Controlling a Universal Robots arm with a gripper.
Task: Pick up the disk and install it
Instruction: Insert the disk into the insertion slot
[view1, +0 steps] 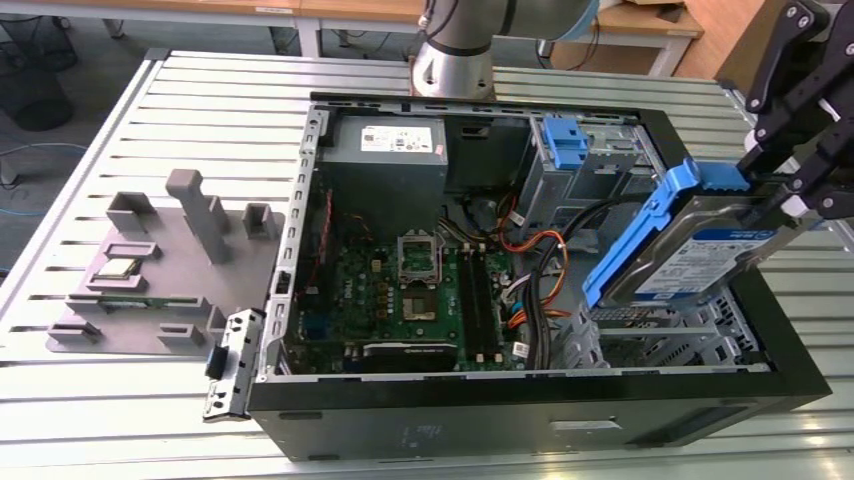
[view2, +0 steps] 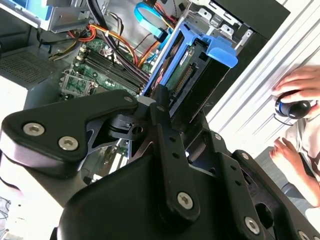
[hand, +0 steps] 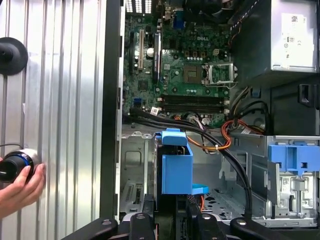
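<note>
Gripper (view1: 787, 207) clamped around one disk (view1: 694, 255), tilted above open computer case (view1: 467, 415), exterior view's right. One blue bracket (view1: 566, 140) sat in bay. First wrist view caught one person's hand (hand: 22, 187) at slatted table (hand: 65, 100).

Place: robotics lab bench
Table: slotted aluminium plate (view1: 120, 420)
Rig: arm base (view1: 454, 60) beside opened PC tower (view1: 534, 425)
Behind: wooden desks (view1: 641, 25)

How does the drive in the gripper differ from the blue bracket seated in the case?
The silver hard drive in blue plastic rails hangs tilted above the black computer case, held by the gripper; the blue plastic bracket sits in its metal cage. The drive's label shows; the bracket's load is hidden. Both have blue plastic.
</note>
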